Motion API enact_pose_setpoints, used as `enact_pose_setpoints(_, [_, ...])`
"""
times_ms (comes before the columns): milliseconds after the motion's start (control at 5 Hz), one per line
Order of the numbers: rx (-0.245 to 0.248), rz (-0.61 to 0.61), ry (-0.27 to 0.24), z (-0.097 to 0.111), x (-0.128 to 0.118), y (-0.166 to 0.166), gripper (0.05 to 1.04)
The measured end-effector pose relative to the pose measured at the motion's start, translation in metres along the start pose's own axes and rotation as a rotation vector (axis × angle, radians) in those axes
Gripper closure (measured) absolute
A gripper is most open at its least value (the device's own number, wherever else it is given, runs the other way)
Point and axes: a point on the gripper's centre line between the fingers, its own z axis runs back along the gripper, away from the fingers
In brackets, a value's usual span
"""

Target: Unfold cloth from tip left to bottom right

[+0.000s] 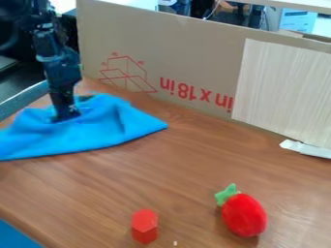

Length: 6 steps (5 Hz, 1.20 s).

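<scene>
On the cloth (107, 133), the gripper (67, 116) should draw only the top layer, low; apart or clamped, I cannot tell.

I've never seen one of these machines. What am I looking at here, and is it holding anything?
The machine is a robot arm, coming in from the upper left. Its gripper, the part that does the grasping, points down into a bunched blue cloth. The two meet, but I can't tell whether the cloth is gripped. The job is to unfold it.

There is one picture, from a fixed camera looking down at a slant on a wooden table. Nearer the camera lie a small red block and a soft-looking red toy fruit or vegetable with a green top. A cardboard panel stands behind.
</scene>
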Motion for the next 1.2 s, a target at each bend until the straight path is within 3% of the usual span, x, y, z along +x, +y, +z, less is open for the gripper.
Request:
enact_pose_setpoints(600, [0.055,-0.217,0.033,-0.008,-0.041,-0.073,1.029])
enact_pose_setpoints(1200, [-0.020,-0.301,0.132,-0.007,-0.066,-0.106,1.029])
